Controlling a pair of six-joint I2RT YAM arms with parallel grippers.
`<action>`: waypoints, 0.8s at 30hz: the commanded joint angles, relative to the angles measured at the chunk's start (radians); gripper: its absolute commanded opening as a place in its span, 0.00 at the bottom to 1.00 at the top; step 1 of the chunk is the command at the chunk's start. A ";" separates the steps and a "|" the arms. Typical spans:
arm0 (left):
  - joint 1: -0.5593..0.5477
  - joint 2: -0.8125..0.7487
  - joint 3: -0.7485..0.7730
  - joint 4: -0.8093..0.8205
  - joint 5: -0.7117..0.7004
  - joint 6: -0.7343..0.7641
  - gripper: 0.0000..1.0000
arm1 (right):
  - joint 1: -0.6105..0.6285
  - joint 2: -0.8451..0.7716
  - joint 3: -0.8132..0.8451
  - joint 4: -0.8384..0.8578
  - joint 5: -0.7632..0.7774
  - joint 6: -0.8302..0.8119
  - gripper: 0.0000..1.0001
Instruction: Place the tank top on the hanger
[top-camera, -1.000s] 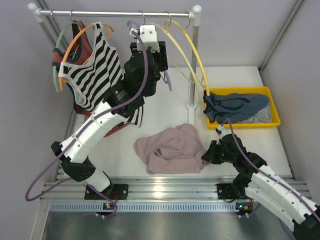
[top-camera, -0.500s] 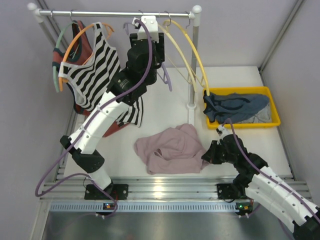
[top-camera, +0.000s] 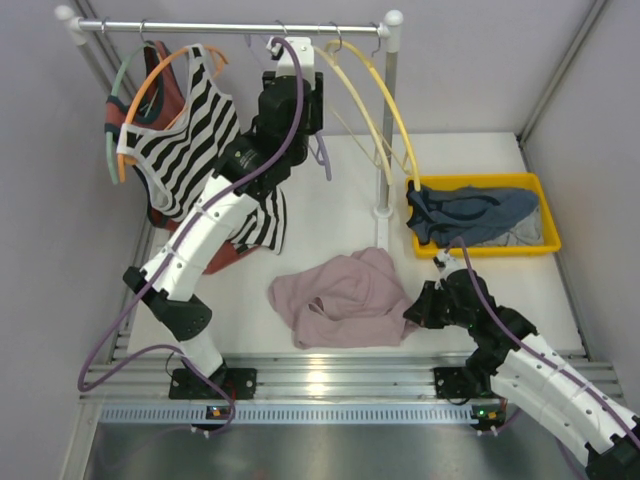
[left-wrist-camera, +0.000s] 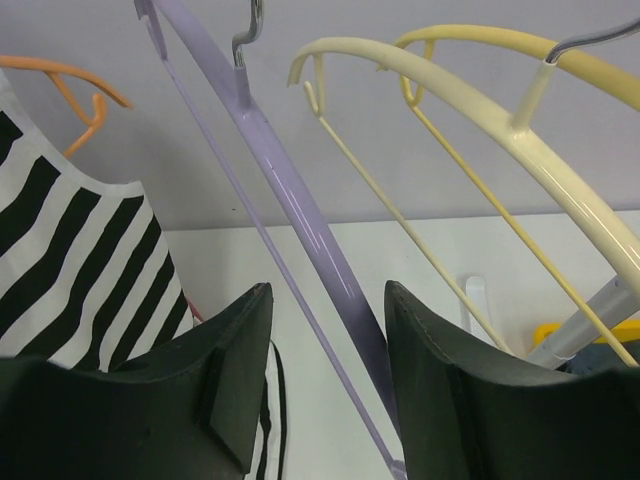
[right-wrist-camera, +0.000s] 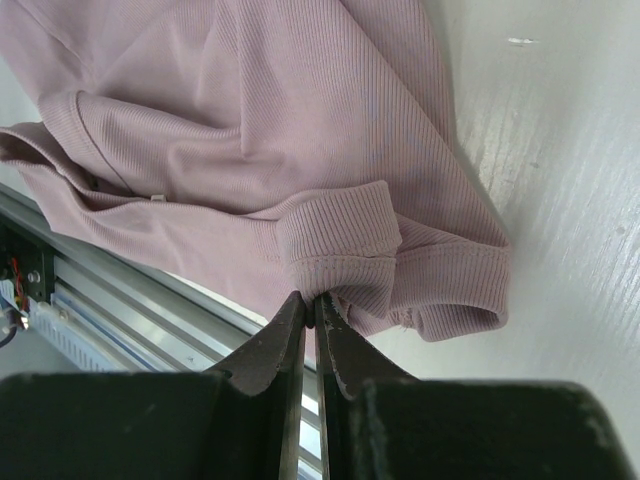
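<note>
- Right gripper (right-wrist-camera: 312, 305) first, since it's closest: it hasn't budged in the last second. Its fingers are pressed together right at the ribbed hem of the tank top (right-wrist-camera: 250, 120), and it looks like they're nipping the edge of the fabric.
- The tank top is in the same crumpled heap as before, flat on the table (top-camera: 470, 290) near the front edge, well apart from the rail (top-camera: 230, 27).
- What actually changed is the left arm, which has shifted sideways and dipped a little near the rail.
- Left gripper (left-wrist-camera: 327, 290) is spread, with a finger on either side of the purple hanger (left-wrist-camera: 300, 215). The gap has narrowed a touch (not clamped yet, the bar sits between them with room to spare).
- The hanger is still hooked on the rail, between the striped top (left-wrist-camera: 70, 260) and the yellow hangers (left-wrist-camera: 480, 110).
- My read is that it's about to grab the hanger and lift it off. The dressing part hasn't started.
</note>
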 joint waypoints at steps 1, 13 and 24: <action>0.003 -0.028 0.020 -0.027 0.001 -0.007 0.53 | -0.008 -0.007 0.019 0.018 0.011 -0.012 0.07; 0.003 -0.119 -0.049 -0.070 -0.020 -0.002 0.45 | -0.008 0.008 -0.004 0.042 0.008 -0.015 0.07; 0.027 -0.142 -0.055 -0.085 -0.001 0.059 0.40 | -0.007 0.005 -0.010 0.053 0.005 -0.013 0.07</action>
